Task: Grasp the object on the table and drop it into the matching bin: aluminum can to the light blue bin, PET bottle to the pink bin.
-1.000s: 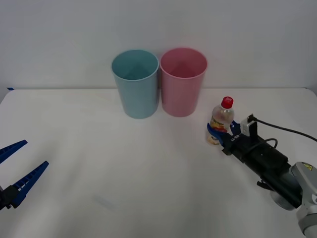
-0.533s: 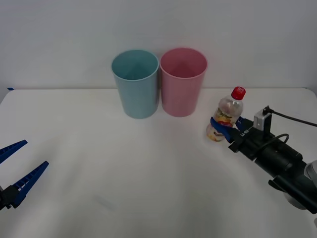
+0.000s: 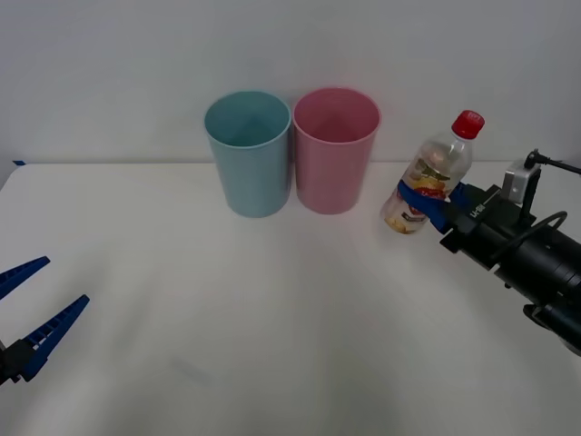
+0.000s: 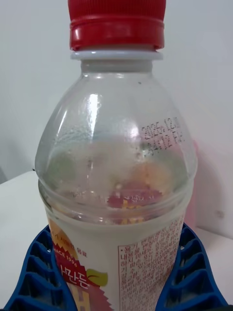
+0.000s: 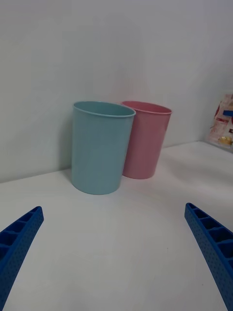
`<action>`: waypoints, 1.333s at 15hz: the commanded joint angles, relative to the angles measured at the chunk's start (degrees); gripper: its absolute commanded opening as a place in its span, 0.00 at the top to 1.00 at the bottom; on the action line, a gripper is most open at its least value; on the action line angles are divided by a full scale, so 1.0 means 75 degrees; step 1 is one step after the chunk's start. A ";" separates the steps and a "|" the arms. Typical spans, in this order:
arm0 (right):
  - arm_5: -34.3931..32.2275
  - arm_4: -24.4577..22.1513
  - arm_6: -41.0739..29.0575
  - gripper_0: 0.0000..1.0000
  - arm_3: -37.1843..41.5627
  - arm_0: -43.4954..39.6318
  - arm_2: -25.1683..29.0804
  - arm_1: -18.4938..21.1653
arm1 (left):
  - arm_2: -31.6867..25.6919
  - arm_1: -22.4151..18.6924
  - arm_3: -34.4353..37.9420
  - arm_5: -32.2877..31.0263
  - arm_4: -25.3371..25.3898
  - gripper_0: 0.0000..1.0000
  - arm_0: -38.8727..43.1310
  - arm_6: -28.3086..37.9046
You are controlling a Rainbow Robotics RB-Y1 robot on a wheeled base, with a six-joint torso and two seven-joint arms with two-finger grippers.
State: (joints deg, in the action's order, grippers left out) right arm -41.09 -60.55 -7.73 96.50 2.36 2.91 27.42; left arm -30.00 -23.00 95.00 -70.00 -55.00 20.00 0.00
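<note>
While the left gripper (image 3: 32,313) hangs high over the near left of the table (image 3: 272,327), its blue ribbed fingers (image 5: 211,248) spread wide with nothing between them, the right arm carries the load. Landmark: the pink bin (image 3: 335,148).

Left gripper: well apart from the pink bin, on the near side and far to the left. Released, idle. From its wrist view both bins stand ahead of the splayed fingers.

Right gripper (image 3: 434,202): to the right of the pink bin, a little nearer than it, black arm trailing off right. Clenched on the PET bottle (image 3: 428,178) around the labelled lower body; in the right wrist view the blue fingers (image 4: 187,272) press against the label on both sides.

PET bottle: clear of the table, tilted so the red cap (image 3: 467,123) leans up and away from the pink bin. Cap sits well above the bin's rim. Bottle close beside the bin, not touching.

Pink bin: upright at the far middle of the table. Light blue bin (image 3: 249,152) immediately on its left, sides nearly touching.
</note>
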 commanded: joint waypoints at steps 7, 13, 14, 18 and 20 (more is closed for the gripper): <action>0.0357 -0.0188 -0.1313 1.00 0.0809 0.0904 -0.0025 0.0867 | 0.0000 0.0000 0.0000 0.0000 0.0000 0.00 0.0000 0.0000; 0.0345 -0.0575 -0.1477 1.00 -0.0586 0.2721 -0.0634 0.0938 | 0.0000 0.0000 0.0000 0.0000 0.0000 0.00 0.0000 0.0000; 0.0345 -0.0645 -0.1489 1.00 -0.0867 0.3002 -0.0739 0.0914 | 0.0000 0.0000 0.0000 0.0000 0.0000 0.00 0.0000 0.0000; 0.0345 -0.0774 -0.1430 1.00 -0.2391 0.4361 -0.1243 0.0692 | 0.0000 0.0000 0.0000 0.0000 0.0000 0.00 0.0000 0.0000; 0.0345 -0.0868 -0.1384 1.00 -0.3152 0.4994 -0.1396 0.0504 | 0.0000 0.0000 0.0000 0.0000 0.0000 0.00 0.0000 0.0000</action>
State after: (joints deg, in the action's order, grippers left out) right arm -38.49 -66.71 -18.24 74.92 38.11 -7.21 31.77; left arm -30.00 -23.00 95.00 -70.00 -55.00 20.00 0.00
